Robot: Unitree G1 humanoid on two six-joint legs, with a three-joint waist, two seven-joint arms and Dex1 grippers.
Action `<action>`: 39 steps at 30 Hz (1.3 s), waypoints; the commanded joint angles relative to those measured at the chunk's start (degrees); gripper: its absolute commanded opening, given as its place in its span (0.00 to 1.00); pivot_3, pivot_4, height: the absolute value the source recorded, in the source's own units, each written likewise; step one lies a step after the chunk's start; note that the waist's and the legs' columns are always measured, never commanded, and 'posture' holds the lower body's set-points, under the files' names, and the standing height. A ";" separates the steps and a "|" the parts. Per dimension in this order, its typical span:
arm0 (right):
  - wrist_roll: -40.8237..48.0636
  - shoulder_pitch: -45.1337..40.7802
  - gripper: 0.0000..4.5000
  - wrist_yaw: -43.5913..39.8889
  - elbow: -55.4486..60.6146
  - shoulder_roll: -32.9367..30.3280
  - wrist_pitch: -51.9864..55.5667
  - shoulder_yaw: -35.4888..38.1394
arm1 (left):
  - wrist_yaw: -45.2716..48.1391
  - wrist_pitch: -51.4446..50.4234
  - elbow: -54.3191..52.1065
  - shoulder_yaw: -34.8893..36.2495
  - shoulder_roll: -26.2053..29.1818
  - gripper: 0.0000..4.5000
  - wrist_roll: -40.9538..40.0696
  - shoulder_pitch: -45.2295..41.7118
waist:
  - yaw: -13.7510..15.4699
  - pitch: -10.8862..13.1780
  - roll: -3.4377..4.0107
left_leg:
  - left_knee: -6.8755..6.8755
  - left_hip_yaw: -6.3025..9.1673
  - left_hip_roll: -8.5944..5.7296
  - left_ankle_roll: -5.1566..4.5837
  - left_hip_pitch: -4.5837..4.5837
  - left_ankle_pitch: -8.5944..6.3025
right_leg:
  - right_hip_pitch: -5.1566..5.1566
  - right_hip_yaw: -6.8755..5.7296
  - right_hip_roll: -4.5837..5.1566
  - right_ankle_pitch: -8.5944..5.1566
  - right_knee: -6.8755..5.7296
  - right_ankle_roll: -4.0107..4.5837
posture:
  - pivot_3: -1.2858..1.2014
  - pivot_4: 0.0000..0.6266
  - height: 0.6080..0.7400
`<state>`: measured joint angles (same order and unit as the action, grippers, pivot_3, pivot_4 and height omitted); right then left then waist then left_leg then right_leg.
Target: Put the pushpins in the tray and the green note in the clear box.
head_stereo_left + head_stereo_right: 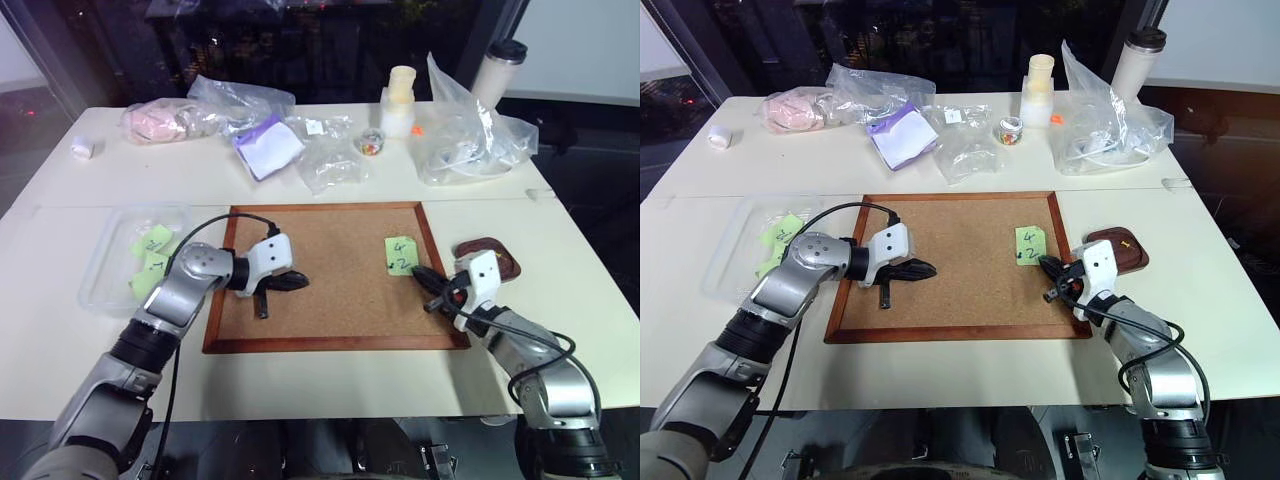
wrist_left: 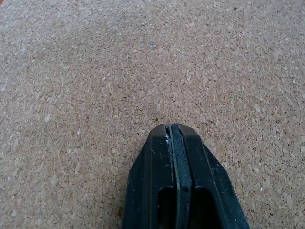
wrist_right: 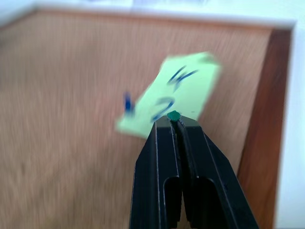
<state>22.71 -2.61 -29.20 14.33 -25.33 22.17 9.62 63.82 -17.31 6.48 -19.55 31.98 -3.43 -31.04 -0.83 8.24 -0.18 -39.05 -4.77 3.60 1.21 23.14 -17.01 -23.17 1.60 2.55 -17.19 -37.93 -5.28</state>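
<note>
The right gripper (image 3: 174, 120) was clamped on a green pushpin (image 3: 173, 115) at the lower edge of the green note (image 1: 401, 254), which lay on the cork board (image 1: 330, 290) near its right frame. A blue pushpin (image 3: 127, 102) stuck in the note's side. The tray (image 1: 500, 262) sat just past that frame, the clear box (image 1: 105, 265) off the left one. The left gripper (image 2: 172, 131) hovered closed and empty over bare cork.

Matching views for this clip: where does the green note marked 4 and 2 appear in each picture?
Left eye view: green note on the cork board, near its right frame.
Right eye view: same spot, just ahead of the right gripper.
Left wrist view: cork surface ahead of the fingers, no note.
Right wrist view: just past the fingertips, tilted.
Shared landmark: the cork board's wooden right edge.
</note>
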 commanded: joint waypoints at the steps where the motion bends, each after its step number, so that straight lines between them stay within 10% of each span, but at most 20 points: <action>1: 2.34 -0.65 0.01 1.38 4.31 0.00 -0.08 3.90 | 2.29 -1.64 2.54 -3.95 1.79 0.00 2.80 3.05 | -0.01 -0.02 -0.04 | 0.00 0.00 0.00 0.00 -0.01 0.00 | 0.00 0.00 0.00 0.00 0.00 0.00 | 0.52 0.24 0.95; 24: -5.63 -6.91 0.01 6.65 -20.26 -5.34 -6.57 10.54 | 1.83 -0.76 3.83 -4.32 0.36 0.00 3.30 2.53 | 0.04 -0.08 -0.03 | 0.03 -0.14 0.00 0.00 -0.07 0.00 | 0.05 0.02 0.00 0.00 0.00 0.01 | 0.52 0.24 0.95; 34: -4.79 -7.10 0.99 5.97 -20.49 -5.74 -7.78 11.48 | 1.59 -0.62 3.91 -4.24 0.46 0.00 3.44 2.96 | 0.01 -0.09 -0.02 | 0.03 -0.14 0.01 0.00 -0.07 0.00 | 0.06 0.03 0.00 0.00 0.00 0.01 | 0.52 0.24 0.95; 39: -3.37 -6.57 0.99 5.27 -18.04 -5.31 -7.18 12.32 | 1.52 -0.20 4.44 -4.33 0.32 0.00 3.60 2.90 | 0.01 -0.10 0.00 | 0.03 -0.14 0.01 0.00 -0.07 0.00 | 0.06 0.03 0.00 0.00 0.00 0.01 | 0.52 0.24 0.95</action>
<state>17.94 -8.91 -23.52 -6.79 -30.25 15.87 20.06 64.22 -16.31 7.37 -19.68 31.77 -2.98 -31.15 -0.82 8.14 -0.18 -39.01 -4.91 3.61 1.21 23.07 -17.01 -23.11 1.63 2.55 -17.20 -37.93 -5.27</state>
